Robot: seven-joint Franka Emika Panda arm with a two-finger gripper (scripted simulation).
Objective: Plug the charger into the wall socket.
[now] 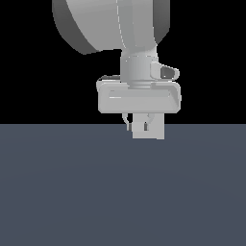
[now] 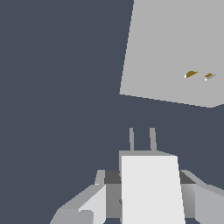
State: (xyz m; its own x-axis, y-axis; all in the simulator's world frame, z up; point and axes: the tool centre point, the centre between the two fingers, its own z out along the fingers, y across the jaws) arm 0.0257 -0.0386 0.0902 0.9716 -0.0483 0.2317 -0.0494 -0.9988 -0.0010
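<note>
Panda arm reaching down, claw pointing downward, fingers closed around a held block

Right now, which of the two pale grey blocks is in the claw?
The charger, the plain white block with two thin prongs pointing forward. The claw grips it. The wall socket, a flat plate with two small holes, stands apart ahead.
</note>
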